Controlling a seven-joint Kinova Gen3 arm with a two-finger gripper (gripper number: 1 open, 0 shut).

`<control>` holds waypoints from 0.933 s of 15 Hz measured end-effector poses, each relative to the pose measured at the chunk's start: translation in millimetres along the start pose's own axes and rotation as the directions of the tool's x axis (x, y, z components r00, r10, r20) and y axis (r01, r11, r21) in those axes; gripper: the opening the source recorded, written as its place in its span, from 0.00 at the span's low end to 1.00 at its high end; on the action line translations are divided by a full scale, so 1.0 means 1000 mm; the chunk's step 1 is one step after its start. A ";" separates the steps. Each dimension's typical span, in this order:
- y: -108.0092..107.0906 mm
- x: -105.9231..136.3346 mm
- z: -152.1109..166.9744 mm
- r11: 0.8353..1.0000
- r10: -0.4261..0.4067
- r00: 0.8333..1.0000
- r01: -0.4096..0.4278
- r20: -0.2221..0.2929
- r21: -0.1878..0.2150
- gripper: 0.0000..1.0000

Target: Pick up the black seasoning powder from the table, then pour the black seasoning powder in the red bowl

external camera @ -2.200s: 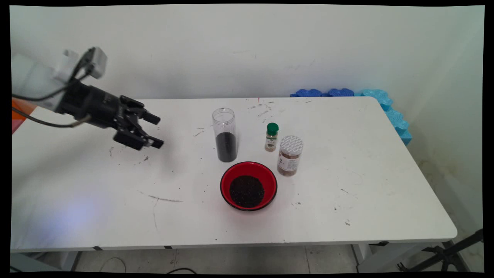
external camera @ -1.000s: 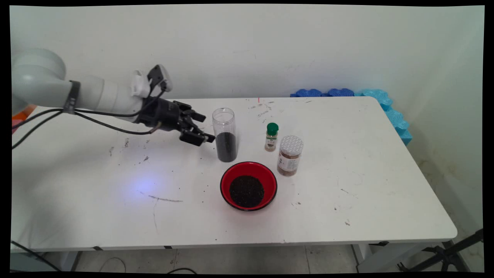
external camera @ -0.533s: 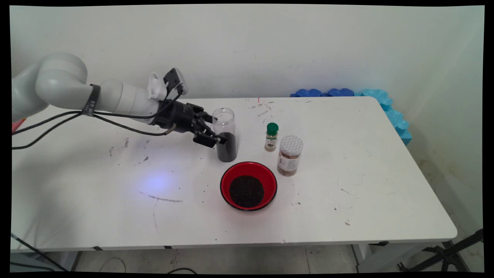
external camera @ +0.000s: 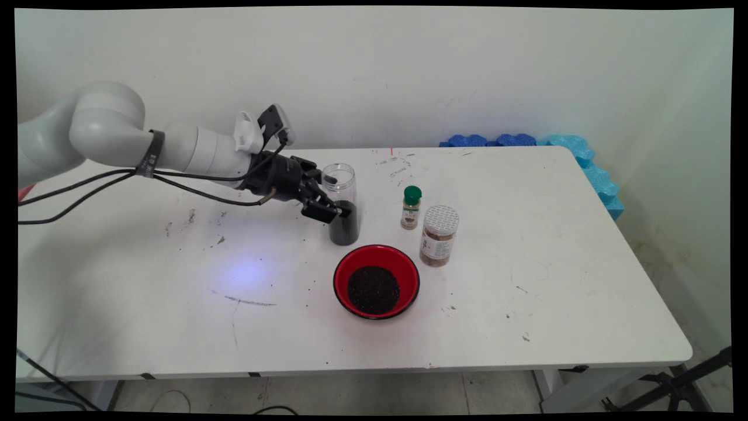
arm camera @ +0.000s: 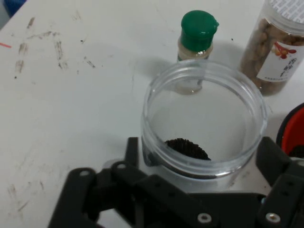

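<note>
- Gripper: we see its fingers spread either side of the clear lidless jar of dark grains, not yet clamped.
- Jar stands unlifted mid-table, behind the red bowl.

White table, clear jar, spice bottle, capped jar, red bowl

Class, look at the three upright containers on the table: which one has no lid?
The tall clear jar between the gripper's jaws: its mouth is open, with dark grains at the bottom. The small bottle has a green cap; the brown-filled jar a white lid.
</note>
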 end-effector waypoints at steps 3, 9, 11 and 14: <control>0.000 0.002 0.001 1.000 0.011 1.000 -0.011 -0.002 0.006 0.00; 0.006 0.005 -0.019 0.999 0.044 0.999 -0.044 0.024 -0.004 0.00; 0.005 0.010 -0.037 0.999 0.050 0.998 -0.051 0.048 0.006 0.00; 0.007 0.018 -0.071 0.999 0.054 0.996 -0.054 0.070 0.004 0.00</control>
